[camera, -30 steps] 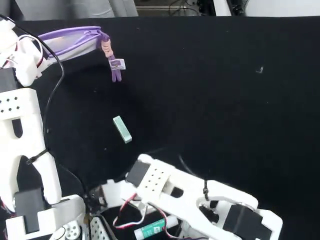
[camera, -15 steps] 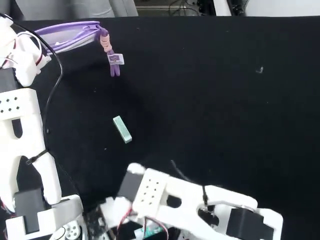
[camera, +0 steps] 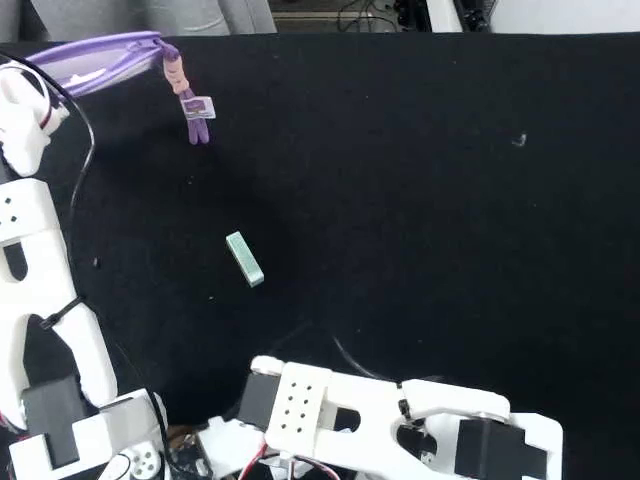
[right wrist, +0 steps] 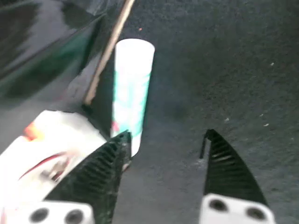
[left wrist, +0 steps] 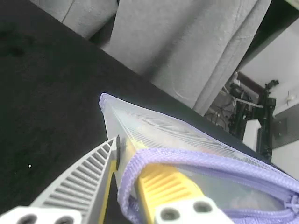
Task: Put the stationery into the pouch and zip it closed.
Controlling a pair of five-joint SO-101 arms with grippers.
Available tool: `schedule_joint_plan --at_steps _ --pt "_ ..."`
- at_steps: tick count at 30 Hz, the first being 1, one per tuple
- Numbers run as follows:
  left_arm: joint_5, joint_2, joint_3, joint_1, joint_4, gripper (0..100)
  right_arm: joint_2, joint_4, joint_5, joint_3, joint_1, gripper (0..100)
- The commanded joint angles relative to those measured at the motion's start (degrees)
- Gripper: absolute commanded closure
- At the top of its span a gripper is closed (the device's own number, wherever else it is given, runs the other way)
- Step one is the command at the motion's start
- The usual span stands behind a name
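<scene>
The left gripper (left wrist: 125, 156) pinches the edge of the purple pouch (left wrist: 187, 140). The right gripper (right wrist: 167, 136) is partly open, and a white and green tube (right wrist: 133, 88) lies right by one finger. A small green block (camera: 244, 258) lies on the table (camera: 450, 200), away from both.

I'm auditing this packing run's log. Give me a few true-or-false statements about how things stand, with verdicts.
The left gripper is shut on the purple pouch. True.
The green eraser is inside the pouch. False: it lies on the black table, apart from the pouch.
The right gripper is open and holds nothing. True.
The glue stick stands upright at the table's centre. False: it lies on its side near the right gripper.
</scene>
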Motion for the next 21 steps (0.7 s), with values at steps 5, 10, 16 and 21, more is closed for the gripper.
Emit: schedule_joint_plan --at_steps 5,10,16,21 --pt "-0.18 -2.73 -4.53 -4.44 -2.2 97 -1.36 -7.03 -6.15 3.21 -0.62 75.8" --pt "-0.18 -2.73 -5.67 -7.34 -2.2 97 -1.36 -7.38 -6.51 3.91 -0.62 75.8" --pt "-0.44 -2.73 -5.49 -8.92 -2.29 97 -1.36 -9.23 -6.15 3.65 1.23 75.8" --pt "-0.53 -2.73 -5.23 -8.92 -1.93 97 -1.36 -10.46 -3.87 1.98 5.89 75.8"
